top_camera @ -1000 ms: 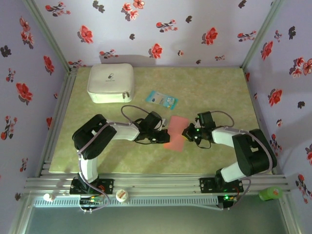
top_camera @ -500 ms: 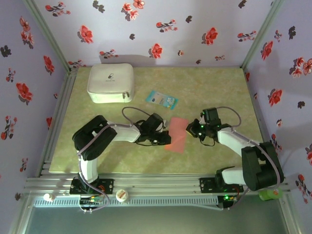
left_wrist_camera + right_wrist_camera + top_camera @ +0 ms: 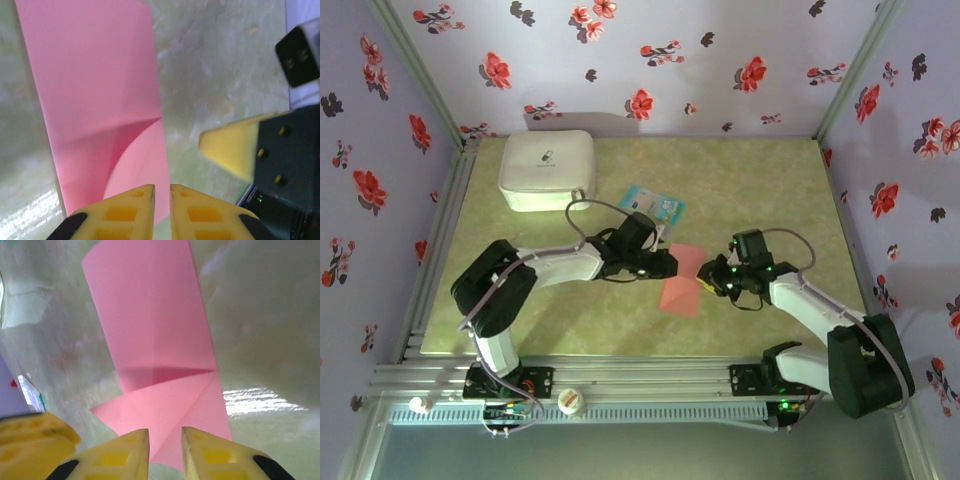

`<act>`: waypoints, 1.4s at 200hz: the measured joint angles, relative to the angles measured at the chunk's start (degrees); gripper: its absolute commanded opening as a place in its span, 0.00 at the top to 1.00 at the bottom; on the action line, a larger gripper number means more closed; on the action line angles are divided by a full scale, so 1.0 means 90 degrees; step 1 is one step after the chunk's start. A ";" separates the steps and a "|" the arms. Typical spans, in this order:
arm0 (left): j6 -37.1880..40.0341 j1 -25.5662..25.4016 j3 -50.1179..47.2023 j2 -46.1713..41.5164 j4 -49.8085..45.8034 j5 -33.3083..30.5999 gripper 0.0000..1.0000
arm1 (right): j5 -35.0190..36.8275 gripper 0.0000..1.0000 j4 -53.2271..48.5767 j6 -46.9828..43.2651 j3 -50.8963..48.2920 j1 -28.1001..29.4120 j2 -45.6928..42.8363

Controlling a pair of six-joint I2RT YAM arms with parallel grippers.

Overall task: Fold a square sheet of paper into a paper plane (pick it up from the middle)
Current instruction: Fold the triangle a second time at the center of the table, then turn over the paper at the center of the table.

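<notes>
Since a second ago our left tool (image 3: 162, 197) has slid toward the far end of the paper (image 3: 680, 286). It and the right tool (image 3: 165, 442) now stand slightly parted, released, gripping nothing. The folded paper lies on the tabletop (image 3: 760, 180) between them.

Soft, even light — glare sits on the table (image 3: 265, 395) beside the square sheet of paper (image 3: 150, 315) (wrist views blur).
</notes>
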 measured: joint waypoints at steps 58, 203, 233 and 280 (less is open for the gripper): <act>0.1001 0.0083 0.0483 0.0597 -0.0984 0.0347 0.86 | 0.0136 0.74 0.0051 0.0692 -0.0274 0.0580 -0.0005; 0.1302 -0.0002 0.0542 0.1098 -0.1285 0.0323 0.87 | 0.0175 0.67 0.0255 0.1003 -0.0277 0.0731 0.0709; 0.1277 -0.0019 0.0508 0.1095 -0.1222 0.0296 0.87 | 0.0168 0.59 0.0367 0.0889 -0.0148 0.0731 0.0867; 0.1229 -0.0036 0.0464 0.1093 -0.1105 0.0272 0.88 | 0.0100 0.55 0.0753 0.0865 -0.0080 0.0731 0.1069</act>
